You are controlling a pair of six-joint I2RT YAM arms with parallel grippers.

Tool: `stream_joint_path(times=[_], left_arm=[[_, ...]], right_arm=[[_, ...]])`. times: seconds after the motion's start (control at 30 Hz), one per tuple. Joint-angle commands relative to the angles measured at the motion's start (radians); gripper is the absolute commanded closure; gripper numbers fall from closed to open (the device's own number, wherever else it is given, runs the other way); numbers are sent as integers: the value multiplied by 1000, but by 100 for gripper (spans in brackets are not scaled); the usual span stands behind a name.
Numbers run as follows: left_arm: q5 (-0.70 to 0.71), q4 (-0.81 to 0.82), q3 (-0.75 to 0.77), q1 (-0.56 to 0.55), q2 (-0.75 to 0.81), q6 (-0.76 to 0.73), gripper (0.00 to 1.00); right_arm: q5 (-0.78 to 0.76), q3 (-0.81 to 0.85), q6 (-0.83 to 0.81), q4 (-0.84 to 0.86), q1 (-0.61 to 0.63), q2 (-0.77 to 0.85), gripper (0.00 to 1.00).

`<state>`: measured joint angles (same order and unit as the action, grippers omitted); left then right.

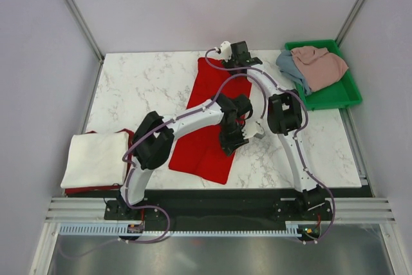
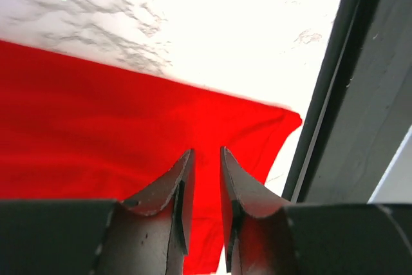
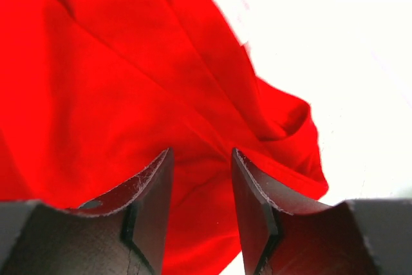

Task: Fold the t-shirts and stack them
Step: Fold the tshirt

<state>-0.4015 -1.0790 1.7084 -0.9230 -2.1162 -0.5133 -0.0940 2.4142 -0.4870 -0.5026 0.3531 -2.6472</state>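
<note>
Far right, green tray (image 1: 340, 96) holding crumpled shirts (image 1: 315, 64), folded stack (image 1: 96, 159) near-left

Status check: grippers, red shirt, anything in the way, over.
Left gripper narrow over bright red cloth t-shirt, grip unclear. Right gripper open at its rumpled far end. Nothing else lies on it.

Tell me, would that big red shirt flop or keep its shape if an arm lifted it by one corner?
Probably flop: the red t-shirt lies flat on the table yet bunches into soft folds at one end, so it would likely drape and sag. Its thin edge suggests it is light. Pushed, it would probably wrinkle rather than slide as one piece.
</note>
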Motion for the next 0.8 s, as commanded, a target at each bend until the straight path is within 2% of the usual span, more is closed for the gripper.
stream_joint_path(times=[0.0,0.07,0.13,0.27,0.4,0.5,0.6,0.77], left_arm=[[-19,-68,120,10,99,61,70],[1,-70,94,12,140,47,70],[26,-26,16,13,189,36,70],[95,103,-157,39,232,18,70],[121,240,-329,55,251,2,70],[116,301,-392,61,236,4,70],[101,340,-429,59,210,18,70],[89,389,-466,61,167,50,70]], right_arm=[[7,-67,77,163,-11,183,50],[11,-197,94,246,-20,313,50],[20,-292,122,271,-32,378,49],[117,-411,168,224,-49,478,50],[239,-466,235,109,-65,480,53],[312,-504,283,46,-71,457,55],[361,-530,309,-2,-72,429,55],[352,-543,289,-20,-72,374,56]])
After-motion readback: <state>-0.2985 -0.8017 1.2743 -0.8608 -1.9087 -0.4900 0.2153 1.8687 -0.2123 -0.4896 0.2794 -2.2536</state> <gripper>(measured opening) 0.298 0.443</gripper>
